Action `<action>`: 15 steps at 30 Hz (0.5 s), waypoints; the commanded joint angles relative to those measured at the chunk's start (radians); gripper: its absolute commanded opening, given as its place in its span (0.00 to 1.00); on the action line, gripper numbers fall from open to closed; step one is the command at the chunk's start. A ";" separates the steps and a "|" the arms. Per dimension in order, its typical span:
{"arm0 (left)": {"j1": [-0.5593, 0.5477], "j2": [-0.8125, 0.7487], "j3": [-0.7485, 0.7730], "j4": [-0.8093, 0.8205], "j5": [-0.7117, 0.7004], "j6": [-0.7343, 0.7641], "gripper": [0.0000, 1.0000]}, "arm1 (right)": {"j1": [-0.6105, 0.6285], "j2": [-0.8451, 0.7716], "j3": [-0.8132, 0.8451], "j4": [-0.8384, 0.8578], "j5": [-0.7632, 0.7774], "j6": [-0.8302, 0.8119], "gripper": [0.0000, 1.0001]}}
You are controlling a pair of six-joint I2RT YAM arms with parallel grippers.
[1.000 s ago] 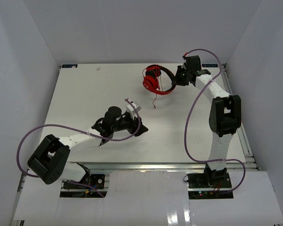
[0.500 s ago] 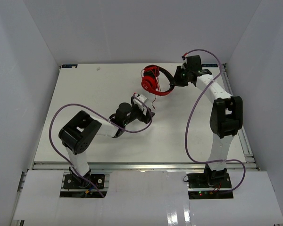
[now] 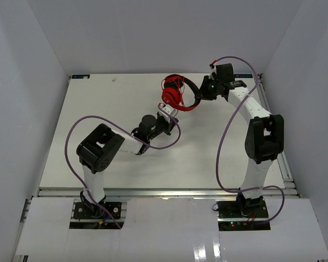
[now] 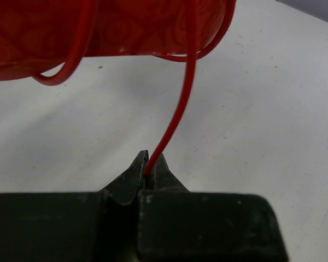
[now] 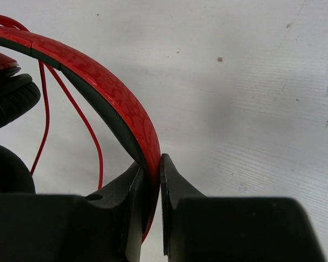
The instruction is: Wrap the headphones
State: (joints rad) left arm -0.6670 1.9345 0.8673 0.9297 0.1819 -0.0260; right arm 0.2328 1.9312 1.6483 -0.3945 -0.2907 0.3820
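One set: headphones (image 3: pixel 173 98) | red patterned headband (image 5: pixel 106 93), black edge | thin red cord (image 4: pixel 175 121)

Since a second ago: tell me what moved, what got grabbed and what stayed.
The left gripper swung farther up the table toward the headphones and closed on the cord hanging from them. The right gripper kept its grip on the headband, and the headphones barely shifted.

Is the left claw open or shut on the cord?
Shut: the left claw pinches the thin red cord between its tips.
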 commanded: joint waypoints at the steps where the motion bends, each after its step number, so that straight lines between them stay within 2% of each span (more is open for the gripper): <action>1: 0.007 -0.013 -0.004 0.036 0.001 0.010 0.00 | 0.007 -0.076 -0.005 0.039 -0.047 0.015 0.08; 7: 0.049 -0.015 -0.063 0.058 0.011 0.062 0.00 | 0.006 -0.094 -0.022 0.011 -0.084 -0.106 0.08; 15: 0.100 0.015 -0.030 -0.065 0.012 0.228 0.00 | 0.006 -0.042 -0.037 -0.036 -0.043 -0.257 0.08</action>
State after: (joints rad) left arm -0.5859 1.9423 0.8131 0.9334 0.1935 0.0852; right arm 0.2385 1.9045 1.6054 -0.4305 -0.3075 0.2084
